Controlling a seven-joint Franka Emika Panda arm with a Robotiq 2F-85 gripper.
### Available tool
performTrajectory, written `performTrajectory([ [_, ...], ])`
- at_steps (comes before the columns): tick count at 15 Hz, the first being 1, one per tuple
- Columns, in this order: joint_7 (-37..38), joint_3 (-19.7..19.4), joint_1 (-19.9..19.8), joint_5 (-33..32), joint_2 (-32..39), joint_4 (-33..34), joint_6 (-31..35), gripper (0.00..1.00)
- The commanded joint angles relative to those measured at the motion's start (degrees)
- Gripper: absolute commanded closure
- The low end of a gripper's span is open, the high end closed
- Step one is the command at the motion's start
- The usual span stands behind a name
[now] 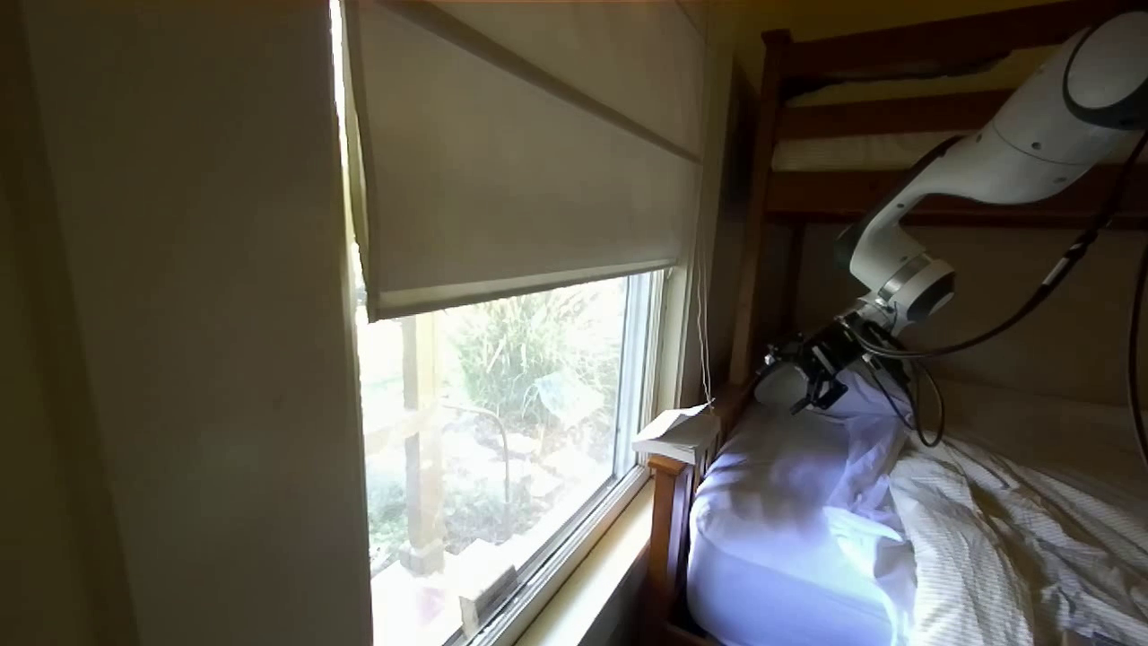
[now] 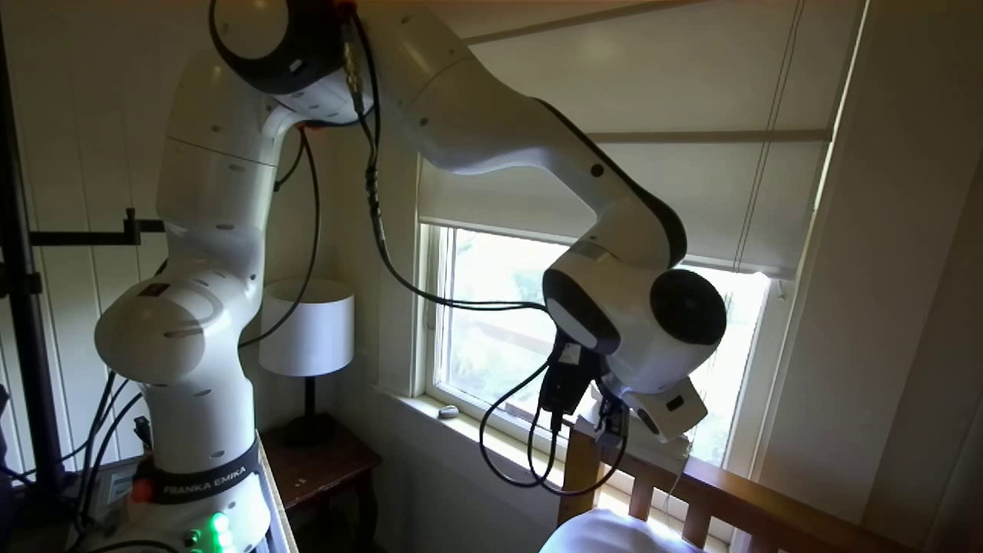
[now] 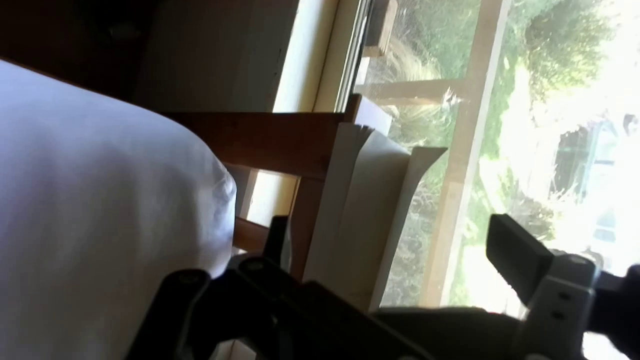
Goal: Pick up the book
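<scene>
1. The book (image 3: 370, 200) lies with its pages spread on the wooden bed rail (image 3: 308, 205), at the centre of the wrist view
2. The claw (image 3: 392, 245) fills the bottom of that view, its jaws spread wide, nothing in its grip
3. At the right of an exterior view, the claw hangs above the white sheet (image 1: 789, 556), apart from the book
4. The window (image 1: 502, 404) stands just beside the book

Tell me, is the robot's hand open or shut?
The hand is open: in the wrist view, its fingers stand wide apart, with the book visible through the gap.
</scene>
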Motion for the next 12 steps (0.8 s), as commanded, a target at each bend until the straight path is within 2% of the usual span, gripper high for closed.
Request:
performTrajectory([
  [1, 5.41, 0.38, 0.04, 2.08, 0.56, 1.38, 6.7, 0.0],
  [4, 8.1, 1.59, 0.76, 2.5, 3.34, 2.39, 11.86, 0.0],
  [9, 7.68, 4.72, 0.46, 5.16, 9.75, 7.98, 13.38, 0.0],
  [12, 8.94, 5.04, 0.13, 2.32, 13.56, 12.65, 13.61, 0.0],
])
